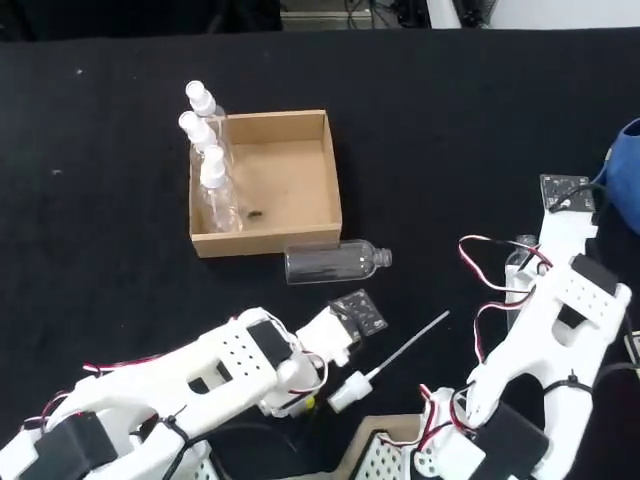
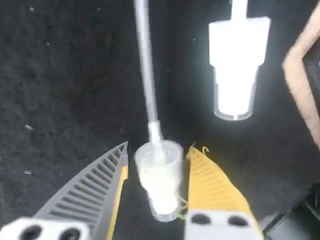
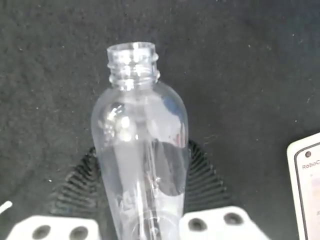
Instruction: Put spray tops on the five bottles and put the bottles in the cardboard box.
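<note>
1. Five bottles. Three capped bottles (image 1: 213, 175) stand in a row along one side wall of the cardboard box (image 1: 300, 232), each with a white spray top on.
2. A fourth, the lying bottle (image 1: 335, 262), rests on its side on the table just outside the box's near wall, with its neck uncapped.
3. The fifth, the held bottle (image 3: 135, 115), is also uncapped. The right gripper (image 3: 142, 147) pinches it, a ribbed black finger pressed to each side of its clear body. In the high view it sits well apart from the box, off to the side.
4. Two loose spray tops. One spray top (image 2: 159, 175), with its long thin tube running away from the camera, lies between the fingers of the left gripper (image 2: 159, 147). The yellow finger (image 2: 207, 175) touches it and the grey one stands just clear, so the claw is nearly closed around it.
5. The second spray top (image 2: 236, 65) lies near the first, beyond the fingertips.
6. One black table (image 1: 100, 250) carries everything. A blue object (image 1: 627, 185) sits at its edge.
</note>
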### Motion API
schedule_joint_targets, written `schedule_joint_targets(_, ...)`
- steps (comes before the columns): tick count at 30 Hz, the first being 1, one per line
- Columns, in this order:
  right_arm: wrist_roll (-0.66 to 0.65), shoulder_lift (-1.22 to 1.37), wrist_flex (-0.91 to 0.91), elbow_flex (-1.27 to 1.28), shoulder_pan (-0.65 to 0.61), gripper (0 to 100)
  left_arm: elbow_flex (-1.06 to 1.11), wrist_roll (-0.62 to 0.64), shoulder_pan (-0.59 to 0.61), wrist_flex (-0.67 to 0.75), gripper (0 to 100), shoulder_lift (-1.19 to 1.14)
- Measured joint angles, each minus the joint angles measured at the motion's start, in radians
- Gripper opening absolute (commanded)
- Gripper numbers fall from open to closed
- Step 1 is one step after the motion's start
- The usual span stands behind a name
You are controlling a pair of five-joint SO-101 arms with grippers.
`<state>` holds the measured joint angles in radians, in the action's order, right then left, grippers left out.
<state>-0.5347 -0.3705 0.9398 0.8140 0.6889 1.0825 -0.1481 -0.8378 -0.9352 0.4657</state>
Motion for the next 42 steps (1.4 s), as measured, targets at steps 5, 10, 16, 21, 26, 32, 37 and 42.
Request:
schedule_joint_targets(5,0.0,0.0,0.0,0.0,0.0,1.5,-0.021,-0.017,0.084,-0.112,3,-0.002)
schedule_joint_targets(10,0.0,0.0,-0.005,0.0,0.0,1.5,-0.074,-0.164,0.258,-0.261,3,-0.002)
schedule_joint_targets(16,0.0,0.006,-0.02,0.0,0.0,1.5,-0.117,-0.367,0.529,-0.295,3,-0.002)
schedule_joint_targets(21,0.002,0.04,-0.055,0.0,0.0,1.5,-0.187,-0.388,0.606,-0.371,3,-0.002)
schedule_joint_targets(26,0.002,0.043,-0.06,0.0,0.0,1.5,-0.239,-0.341,0.562,-0.413,10,-0.003)
schedule_joint_targets(32,-0.005,0.043,-0.06,0.0,0.0,1.5,-0.242,-0.23,0.353,-0.414,16,-0.003)
schedule_joint_targets(37,-0.021,0.043,-0.06,0.0,0.0,1.5,-0.222,-0.21,0.207,-0.358,14,-0.003)
schedule_joint_targets(42,-0.023,0.043,-0.06,0.0,0.0,1.5,-0.106,-0.284,0.218,-0.173,14,-0.003)
